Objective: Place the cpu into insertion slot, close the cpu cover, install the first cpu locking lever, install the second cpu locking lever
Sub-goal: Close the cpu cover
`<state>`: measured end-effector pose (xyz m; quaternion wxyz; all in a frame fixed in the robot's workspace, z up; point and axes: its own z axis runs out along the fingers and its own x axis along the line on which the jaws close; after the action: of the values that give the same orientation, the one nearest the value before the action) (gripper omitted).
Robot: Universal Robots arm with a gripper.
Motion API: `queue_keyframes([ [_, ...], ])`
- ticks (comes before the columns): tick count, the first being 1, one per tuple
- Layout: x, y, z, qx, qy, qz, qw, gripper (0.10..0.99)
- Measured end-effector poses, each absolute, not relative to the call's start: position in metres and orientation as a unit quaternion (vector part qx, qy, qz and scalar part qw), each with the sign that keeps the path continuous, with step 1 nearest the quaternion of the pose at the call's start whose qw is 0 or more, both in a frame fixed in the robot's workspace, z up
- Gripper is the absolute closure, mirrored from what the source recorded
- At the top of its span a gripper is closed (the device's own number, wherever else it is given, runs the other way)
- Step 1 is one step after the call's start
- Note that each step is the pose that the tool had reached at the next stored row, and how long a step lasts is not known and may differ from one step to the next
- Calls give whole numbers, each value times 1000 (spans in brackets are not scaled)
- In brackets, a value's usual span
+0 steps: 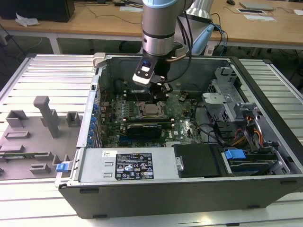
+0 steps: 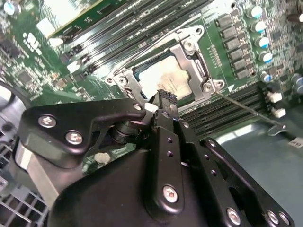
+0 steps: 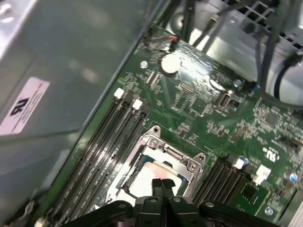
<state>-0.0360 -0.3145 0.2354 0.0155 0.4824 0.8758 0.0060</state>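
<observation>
- Black jaws are hanging clenched, tips pressed together with nothing between them, just above the cpu (image 2: 163, 80) in the second wrist view.
- Silver-topped, the cpu is lying flat in the insertion slot (image 2: 137, 75), beneath the jaws rather than in them.
- Metal cpu cover (image 2: 189, 52) is lying down over the slot, framing the chip through its square window.
- One thin locking lever (image 2: 246, 108) is sticking out from the slot's corner, crossing the memory slots (image 2: 208, 118).
- Green motherboard (image 1: 182, 113) is sitting inside the open computer case (image 1: 189, 189), with the arm (image 1: 158, 28) reaching down into it.
- That case is resting on a ribbed aluminium desk (image 1: 38, 71), with grey fixtures (image 1: 47, 116) standing at the exterior view's left.
</observation>
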Motion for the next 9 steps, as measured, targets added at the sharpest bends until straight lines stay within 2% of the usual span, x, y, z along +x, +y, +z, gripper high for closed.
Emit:
queue_keyframes([
  [9,-36,-314,235,389,921,7,15,980],
])
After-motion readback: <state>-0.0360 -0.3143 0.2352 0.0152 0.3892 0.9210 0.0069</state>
